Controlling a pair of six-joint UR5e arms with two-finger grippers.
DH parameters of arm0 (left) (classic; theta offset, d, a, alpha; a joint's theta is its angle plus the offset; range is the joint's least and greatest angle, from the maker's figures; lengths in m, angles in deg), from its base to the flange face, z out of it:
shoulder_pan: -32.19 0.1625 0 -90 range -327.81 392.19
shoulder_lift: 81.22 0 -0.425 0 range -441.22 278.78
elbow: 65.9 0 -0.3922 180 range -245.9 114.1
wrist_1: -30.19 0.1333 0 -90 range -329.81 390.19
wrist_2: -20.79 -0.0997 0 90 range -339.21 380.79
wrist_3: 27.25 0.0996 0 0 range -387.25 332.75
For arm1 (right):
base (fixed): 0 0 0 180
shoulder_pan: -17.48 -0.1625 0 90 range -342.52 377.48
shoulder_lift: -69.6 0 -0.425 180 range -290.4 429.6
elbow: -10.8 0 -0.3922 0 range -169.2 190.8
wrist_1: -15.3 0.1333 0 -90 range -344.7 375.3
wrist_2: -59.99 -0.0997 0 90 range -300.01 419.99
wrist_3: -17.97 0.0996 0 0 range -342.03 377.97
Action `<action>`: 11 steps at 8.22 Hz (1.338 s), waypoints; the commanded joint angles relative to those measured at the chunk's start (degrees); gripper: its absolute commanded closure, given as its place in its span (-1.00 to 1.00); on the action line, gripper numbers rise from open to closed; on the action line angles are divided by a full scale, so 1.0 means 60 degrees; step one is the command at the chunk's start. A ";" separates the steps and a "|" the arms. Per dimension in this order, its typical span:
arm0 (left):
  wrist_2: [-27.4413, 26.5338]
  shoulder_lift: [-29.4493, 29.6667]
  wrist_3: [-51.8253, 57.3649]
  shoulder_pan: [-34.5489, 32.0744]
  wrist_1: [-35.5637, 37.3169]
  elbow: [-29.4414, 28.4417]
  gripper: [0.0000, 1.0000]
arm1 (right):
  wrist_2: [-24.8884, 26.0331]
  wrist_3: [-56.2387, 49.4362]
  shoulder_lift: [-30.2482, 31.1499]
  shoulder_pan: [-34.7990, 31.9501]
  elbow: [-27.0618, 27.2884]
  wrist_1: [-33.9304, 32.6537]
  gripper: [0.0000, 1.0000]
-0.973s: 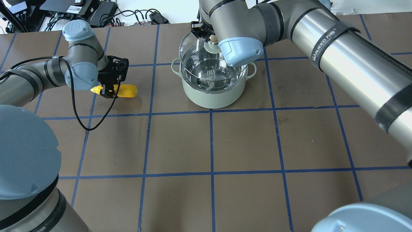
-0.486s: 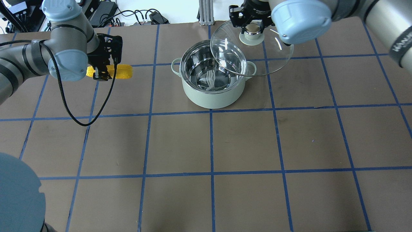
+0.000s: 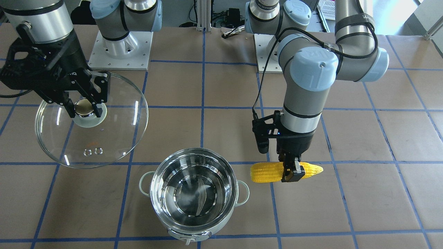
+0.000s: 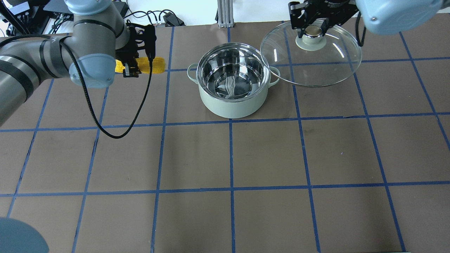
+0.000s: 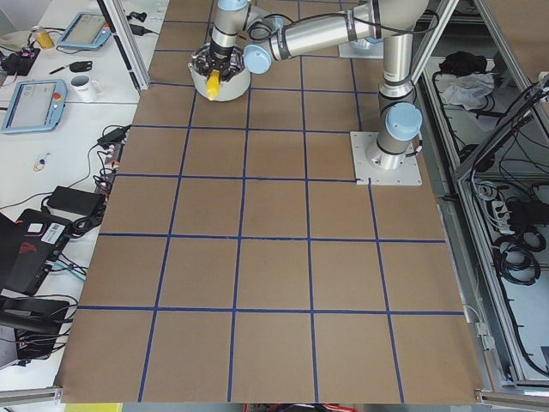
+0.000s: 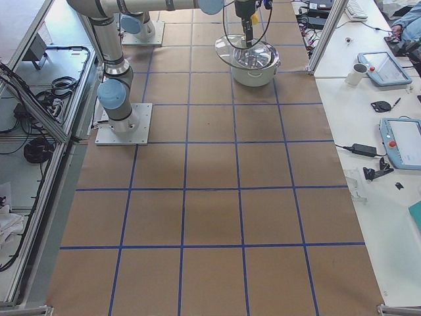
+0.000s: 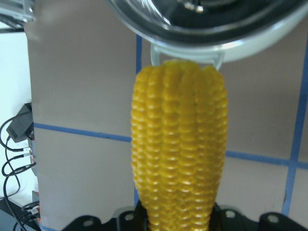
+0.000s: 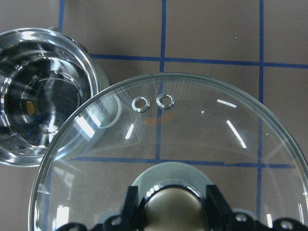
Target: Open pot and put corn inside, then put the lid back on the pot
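Note:
The mint-green pot (image 4: 232, 105) (image 3: 193, 226) stands open on the table, its steel inside empty. My left gripper (image 4: 132, 68) (image 3: 290, 174) is shut on the yellow corn (image 4: 154, 65) (image 3: 266, 172) and holds it level in the air, beside the pot's side handle. In the left wrist view the corn (image 7: 179, 144) points at the pot's handle. My right gripper (image 4: 314, 30) (image 3: 84, 107) is shut on the knob of the glass lid (image 4: 316, 66) (image 3: 114, 138) and holds it in the air, off to the pot's other side. The lid (image 8: 192, 144) fills the right wrist view.
The table (image 4: 232, 158) is brown with a grid of blue tape. Cables and power boxes (image 4: 105, 10) lie past its far edge. The arm bases (image 3: 119, 48) stand on plates at the robot's side. An operator desk with tablets (image 6: 395, 66) runs along the table's far side.
My left gripper has carried the corn right, closer to the pot. My right gripper has carried the lid further right, clear of the pot's rim.

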 commanded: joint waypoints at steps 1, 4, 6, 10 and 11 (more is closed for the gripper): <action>0.0010 0.0141 -0.2247 -0.1410 0.1074 0.0000 1.00 | -0.0008 -0.0593 0.0859 0.0499 0.0849 0.0817 0.19; 0.0901 0.0681 -0.3083 -0.1909 0.1732 -0.0030 1.00 | -0.0037 -0.0475 0.0905 0.0455 0.1190 0.0861 0.22; 0.1078 0.1310 -0.3073 -0.2320 0.1882 -0.0437 1.00 | -0.0052 -0.0490 0.0876 0.0470 0.1249 0.0744 0.23; 0.1167 0.2088 -0.2722 -0.2513 0.2215 -0.1099 1.00 | -0.0067 -0.0593 0.0847 0.0470 0.1249 0.0626 0.23; 0.1167 0.2104 -0.2692 -0.2513 0.2233 -0.1114 0.69 | -0.0081 -0.0607 0.0832 0.0484 0.1249 0.0626 0.23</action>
